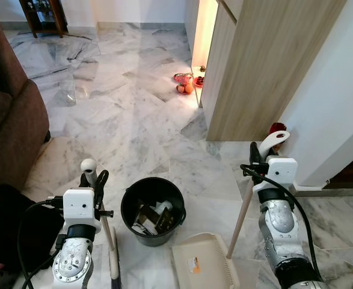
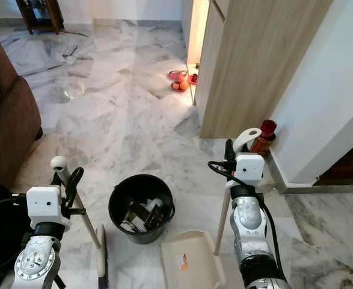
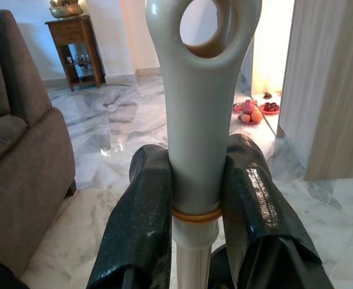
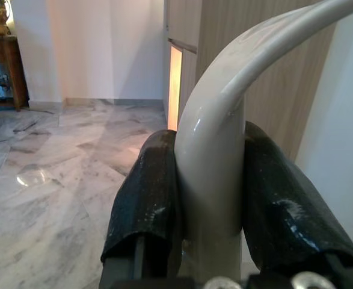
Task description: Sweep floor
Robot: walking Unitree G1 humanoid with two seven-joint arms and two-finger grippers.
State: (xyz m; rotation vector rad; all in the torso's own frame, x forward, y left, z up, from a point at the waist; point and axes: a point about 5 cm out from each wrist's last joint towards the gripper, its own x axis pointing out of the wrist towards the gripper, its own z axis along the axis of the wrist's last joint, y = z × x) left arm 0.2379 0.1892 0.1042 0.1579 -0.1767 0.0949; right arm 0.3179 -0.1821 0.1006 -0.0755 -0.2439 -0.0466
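Both hands were already loaded when you looked: your left hand (image 3: 194, 198) was clamped around the grey top of the broom handle (image 3: 197, 108), just under its hanging hole, and your right hand (image 4: 209, 192) was closed on the curved grip of the dustpan handle (image 1: 243, 208). From the left hand the broom ran down and slightly inward to its bristle head (image 1: 114, 265) on the marble floor (image 1: 122, 120), close by your feet. The dustpan handle sloped down and to your left into the cream dustpan (image 1: 203, 262), whose mouth seemed to face the broom side. Between them sat the black bucket (image 1: 153, 208), so your sweep probably needed to pull rightward, past it, toward the pan.
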